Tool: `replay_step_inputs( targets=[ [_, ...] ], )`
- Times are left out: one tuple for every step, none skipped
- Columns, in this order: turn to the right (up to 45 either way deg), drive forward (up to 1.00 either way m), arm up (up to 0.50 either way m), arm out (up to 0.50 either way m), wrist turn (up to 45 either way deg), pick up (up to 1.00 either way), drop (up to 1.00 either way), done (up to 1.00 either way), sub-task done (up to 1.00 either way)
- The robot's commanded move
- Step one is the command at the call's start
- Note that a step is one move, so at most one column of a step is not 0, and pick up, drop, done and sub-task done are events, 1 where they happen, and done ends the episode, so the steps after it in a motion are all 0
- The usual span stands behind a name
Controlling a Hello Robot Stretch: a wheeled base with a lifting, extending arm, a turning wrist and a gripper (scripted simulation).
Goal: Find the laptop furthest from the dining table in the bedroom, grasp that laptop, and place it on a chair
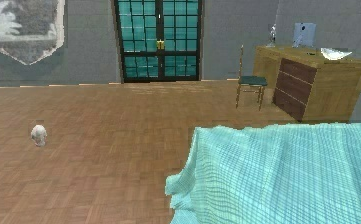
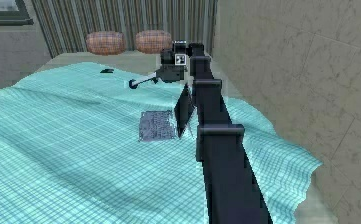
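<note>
1 laptop (image 2: 156, 126) lies open on the bed (image 2: 68, 135) beside our arm (image 2: 224, 150); we cannot tell the tool's (image 2: 140, 84) state or whether it holds anything.

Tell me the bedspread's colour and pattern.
The bedspread is pale turquoise with a fine grid; arm side view.

Around the tool (image 2: 138, 83), pale turquoise cloth bedspread (image 2: 68, 140): fine checked weave, matt, rumpled. Near the tool, small grey open laptop (image 2: 158, 126), smooth and dull. And the brown plank wooden floor (image 1: 108, 120), faint sheen.
</note>
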Motion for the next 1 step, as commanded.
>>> replay_step_inputs(
  targets=[
    [0.0,0.0,-0.3,0.0,0.0,0.0,0.0,0.0,0.0]
  ],
)
